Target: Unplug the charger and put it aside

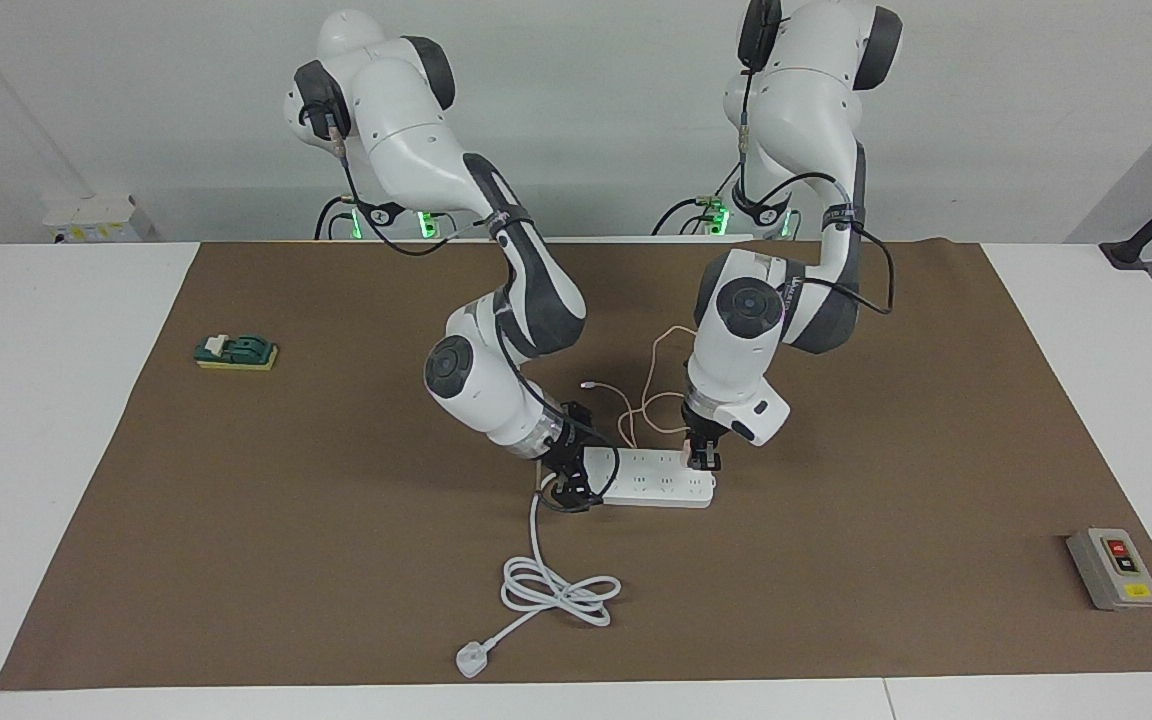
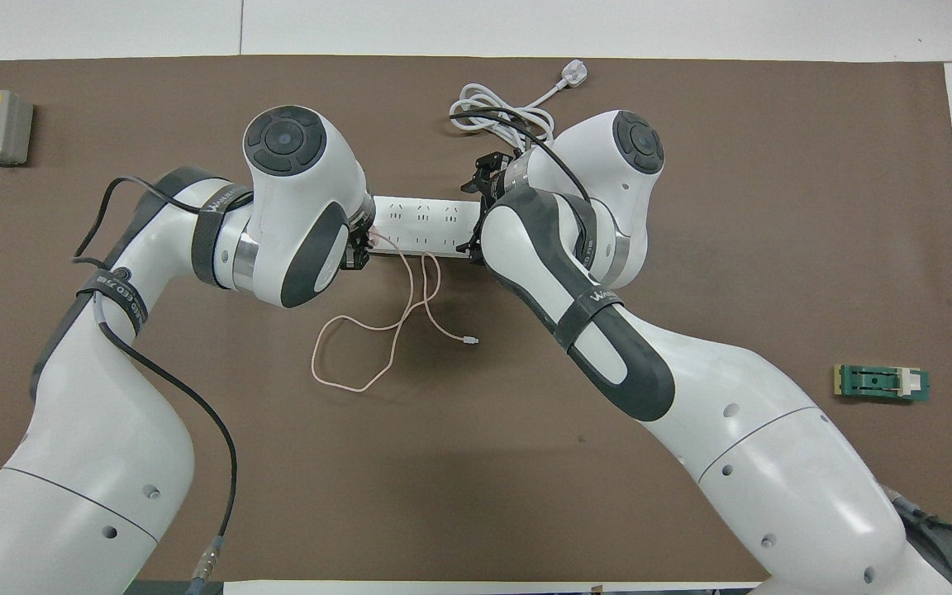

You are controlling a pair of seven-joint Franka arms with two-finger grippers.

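The pale pink charger (image 1: 686,456) is plugged into the end of the white power strip (image 1: 651,484) toward the left arm's end of the table. My left gripper (image 1: 704,460) is down on the charger with its fingers closed around it; in the overhead view (image 2: 355,248) the wrist hides most of it. The thin pink cable (image 1: 650,392) loops on the mat nearer the robots and ends in a white tip (image 1: 588,384); it also shows in the overhead view (image 2: 377,330). My right gripper (image 1: 569,482) is open and straddles the strip's cord end (image 2: 476,211).
The strip's thick white cord (image 1: 558,590) coils on the mat farther from the robots and ends in a plug (image 1: 472,660). A grey switch box (image 1: 1113,567) lies toward the left arm's end. A green block (image 1: 236,351) lies toward the right arm's end.
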